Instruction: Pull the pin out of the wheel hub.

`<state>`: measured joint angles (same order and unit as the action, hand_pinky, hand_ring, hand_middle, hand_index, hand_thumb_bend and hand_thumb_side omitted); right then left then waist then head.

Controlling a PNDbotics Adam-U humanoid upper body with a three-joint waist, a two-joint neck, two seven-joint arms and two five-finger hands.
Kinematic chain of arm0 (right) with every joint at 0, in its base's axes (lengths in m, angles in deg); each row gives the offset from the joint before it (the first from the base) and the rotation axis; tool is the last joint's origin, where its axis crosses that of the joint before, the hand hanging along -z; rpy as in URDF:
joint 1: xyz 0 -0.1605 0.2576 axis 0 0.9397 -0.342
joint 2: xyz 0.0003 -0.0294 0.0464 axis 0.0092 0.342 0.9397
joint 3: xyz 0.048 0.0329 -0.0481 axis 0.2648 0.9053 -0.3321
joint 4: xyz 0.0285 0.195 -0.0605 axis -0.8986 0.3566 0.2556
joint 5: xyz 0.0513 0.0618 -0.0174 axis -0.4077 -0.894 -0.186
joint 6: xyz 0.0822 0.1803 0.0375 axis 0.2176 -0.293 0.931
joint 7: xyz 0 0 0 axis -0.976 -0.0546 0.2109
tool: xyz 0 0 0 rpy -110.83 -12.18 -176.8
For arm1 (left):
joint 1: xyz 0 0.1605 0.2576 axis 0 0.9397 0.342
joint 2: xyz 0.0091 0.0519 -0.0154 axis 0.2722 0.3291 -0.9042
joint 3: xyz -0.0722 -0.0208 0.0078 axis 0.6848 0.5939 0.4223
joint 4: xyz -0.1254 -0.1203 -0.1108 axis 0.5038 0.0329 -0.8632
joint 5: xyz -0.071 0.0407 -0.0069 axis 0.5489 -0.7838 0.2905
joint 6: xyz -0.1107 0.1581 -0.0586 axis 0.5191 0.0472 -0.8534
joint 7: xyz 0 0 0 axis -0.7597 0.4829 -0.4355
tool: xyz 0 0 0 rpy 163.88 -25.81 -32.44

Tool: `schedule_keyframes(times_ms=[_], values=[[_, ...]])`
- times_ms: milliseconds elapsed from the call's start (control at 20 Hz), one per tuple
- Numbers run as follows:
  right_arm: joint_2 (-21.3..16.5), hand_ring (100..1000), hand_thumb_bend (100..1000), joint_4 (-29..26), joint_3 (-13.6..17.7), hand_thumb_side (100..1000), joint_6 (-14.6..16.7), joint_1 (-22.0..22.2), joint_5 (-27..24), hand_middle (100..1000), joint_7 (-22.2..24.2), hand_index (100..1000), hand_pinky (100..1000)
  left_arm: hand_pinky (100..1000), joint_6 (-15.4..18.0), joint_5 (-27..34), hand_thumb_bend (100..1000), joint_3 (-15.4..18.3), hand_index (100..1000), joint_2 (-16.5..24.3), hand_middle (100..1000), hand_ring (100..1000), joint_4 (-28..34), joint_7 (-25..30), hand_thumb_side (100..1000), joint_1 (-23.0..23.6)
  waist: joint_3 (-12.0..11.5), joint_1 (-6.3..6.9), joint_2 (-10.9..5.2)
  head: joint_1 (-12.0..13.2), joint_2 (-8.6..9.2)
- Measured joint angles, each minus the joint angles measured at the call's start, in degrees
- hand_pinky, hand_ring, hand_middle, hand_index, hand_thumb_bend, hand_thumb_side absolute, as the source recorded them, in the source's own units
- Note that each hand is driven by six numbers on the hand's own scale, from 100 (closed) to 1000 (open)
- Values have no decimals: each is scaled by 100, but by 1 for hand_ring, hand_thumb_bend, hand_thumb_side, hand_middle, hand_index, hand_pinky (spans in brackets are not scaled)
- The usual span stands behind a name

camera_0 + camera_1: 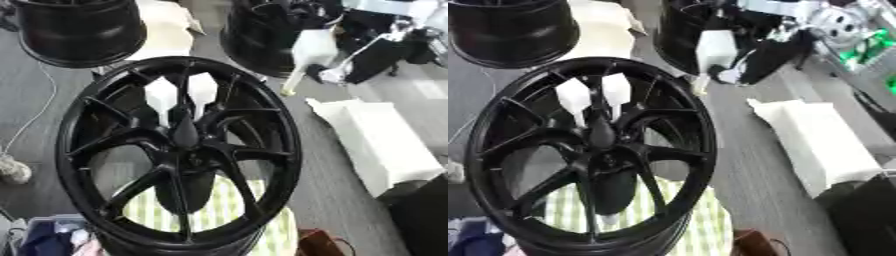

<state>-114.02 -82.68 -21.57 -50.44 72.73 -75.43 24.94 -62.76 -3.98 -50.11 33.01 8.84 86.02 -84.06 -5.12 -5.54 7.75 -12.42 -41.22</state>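
A large black wheel hub (179, 150) with thin spokes stands tilted in the middle of both views. At its centre a black tapered pin (184, 131) sticks out toward me, narrow end up. Two white shapes (182, 94), the fingers of my left hand, show in front of the upper spokes of the wheel. My right hand appears at the upper right in both views.
Two more black wheels stand at the back, one left (79, 30) and one centre (262, 35). A white block (376, 145) lies on the grey floor at right. Green-checked cloth (219, 215) lies under the hub. A dark bulk (424, 215) fills the lower right corner.
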Motion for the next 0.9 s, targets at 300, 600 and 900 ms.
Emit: schedule_keyframes(times_ms=[300, 600, 900], values=[[1117, 435, 362, 39, 1046, 100, -743, 1992, 785, 806, -2093, 762, 100, 607, -22, 0, 100, 86, 876, 20, 644, 700, 20, -93, 722, 26, 171, 36, 0, 198, 2], [2875, 511, 444, 1202, 1446, 257, -1236, 2572, 729, 973, -3945, 866, 176, 607, -17, 0, 100, 89, 877, 20, 644, 701, 21, -109, 721, 26, 234, 115, 1, 271, 11], [4026, 454, 398, 2058, 1820, 222, -132, 2565, 42, 913, -5815, 798, 127, 607, 14, 5, 100, 93, 875, 19, 645, 701, 19, -136, 722, 26, 288, 187, 1, 325, 48]])
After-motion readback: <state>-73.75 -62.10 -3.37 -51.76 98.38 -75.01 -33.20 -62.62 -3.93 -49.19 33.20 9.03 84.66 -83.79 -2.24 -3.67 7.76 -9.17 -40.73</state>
